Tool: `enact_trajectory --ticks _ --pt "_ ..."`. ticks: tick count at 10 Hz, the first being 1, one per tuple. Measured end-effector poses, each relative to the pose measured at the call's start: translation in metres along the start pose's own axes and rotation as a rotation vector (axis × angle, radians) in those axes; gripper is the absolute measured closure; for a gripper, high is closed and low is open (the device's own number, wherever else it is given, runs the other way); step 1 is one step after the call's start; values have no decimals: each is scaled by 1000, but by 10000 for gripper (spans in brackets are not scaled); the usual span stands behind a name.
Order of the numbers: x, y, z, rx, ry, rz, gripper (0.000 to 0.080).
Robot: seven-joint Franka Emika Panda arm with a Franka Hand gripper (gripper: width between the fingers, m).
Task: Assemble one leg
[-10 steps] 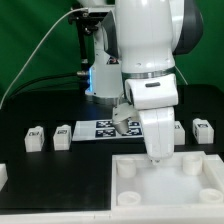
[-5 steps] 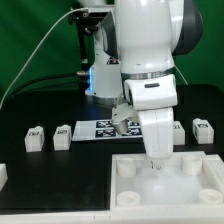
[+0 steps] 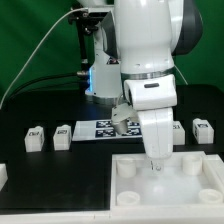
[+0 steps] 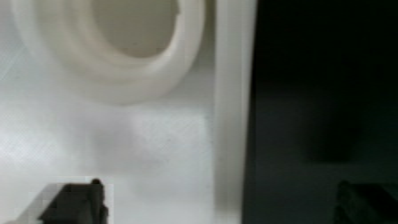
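The large white panel [image 3: 172, 192] with round corner sockets lies at the front of the black table. My gripper [image 3: 155, 167] hangs low over its far edge, between two sockets. In the wrist view the gripper [image 4: 217, 205] is open and empty. One fingertip [image 4: 75, 203] is over the panel [image 4: 107, 140] and the other is over the black table, with the panel's edge between them. A round socket [image 4: 173, 68] lies ahead. Two small white legs [image 3: 37, 137] [image 3: 63, 135] with square markers stand at the exterior view's left, and two more legs at its right.
The marker board [image 3: 104, 128] lies behind my gripper, partly hidden by the arm. A white part [image 3: 3, 172] shows at the exterior view's left edge. A green backdrop and the arm's base stand behind.
My gripper has come down very slightly toward the panel's far edge. Nothing else has moved.
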State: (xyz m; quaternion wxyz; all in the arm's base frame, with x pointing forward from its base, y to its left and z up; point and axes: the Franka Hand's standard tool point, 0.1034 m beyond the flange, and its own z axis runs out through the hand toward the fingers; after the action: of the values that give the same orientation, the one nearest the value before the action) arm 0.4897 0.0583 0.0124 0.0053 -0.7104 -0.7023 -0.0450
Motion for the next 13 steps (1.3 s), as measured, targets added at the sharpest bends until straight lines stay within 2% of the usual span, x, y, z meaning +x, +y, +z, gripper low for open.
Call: enact_trajectory --ticks 2,3,4,6,7,8,9,10,12,13 --pt "2 -1 -7 -12 0 50 150" --pt "9 -5 -19 -17 -3 126 150" --pt "20 -9 -32 -21 -6 156 150" --pt "49 -18 -50 -3 -5 432 150" --pt "69 -24 -54 -7 8 611 150" --pt "88 -31 -53 1 14 760 150" --pt "96 -31 -54 2 18 866 150" --pt "97 -31 -53 -3 30 969 150" --pt "98 -31 -52 7 36 1129 150" --pt "100 -33 -52 19 40 1269 150"
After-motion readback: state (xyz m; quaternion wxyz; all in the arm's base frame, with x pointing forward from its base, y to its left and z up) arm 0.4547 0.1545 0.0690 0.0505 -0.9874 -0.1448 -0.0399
